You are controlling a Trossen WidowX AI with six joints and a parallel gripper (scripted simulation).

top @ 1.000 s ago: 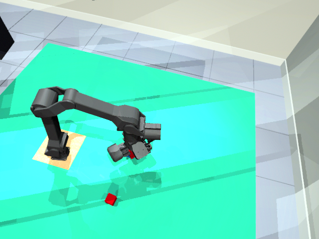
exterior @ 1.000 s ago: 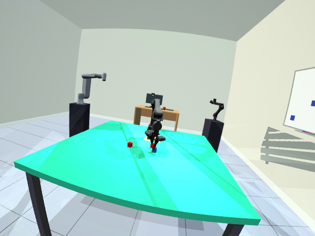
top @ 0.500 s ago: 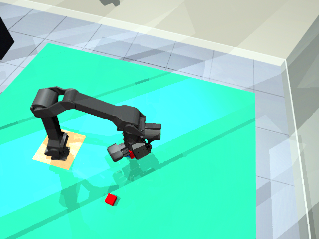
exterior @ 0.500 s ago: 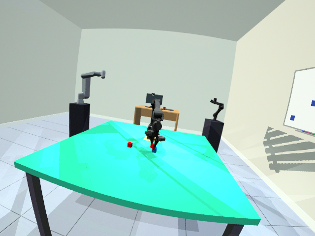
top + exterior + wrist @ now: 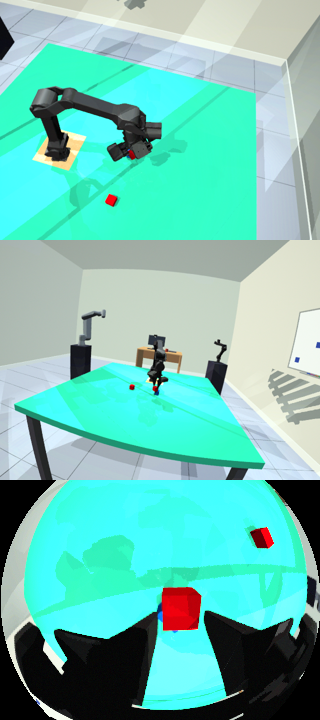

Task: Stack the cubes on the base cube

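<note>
Upper red cube (image 5: 182,608): plain bright red, flat-shaded, top face lighter than the front. Sits level on the blue base cube (image 5: 156,392), offset toward one side in ext. view. Which corner it caps can't be told.

Gripper (image 5: 182,620) straddling it, fingers apart, a touch wider than the cube, thin gaps showing on both sides in wrist view. Not clamped on anything.

Loose red cube (image 5: 111,199): same colour and approx. same size, flat on the turquoise desk (image 5: 206,167), well apart from the stack, nearer the camera in top view.

Hard to see: base cube nearly all hidden. Only a blue sliver at the red cube's lower left in wrist view, a speck under the gripper in top view. Contact btw. the two cubes too small to judge in ext. view. Wrist body covers most of the upper cube from above.
</note>
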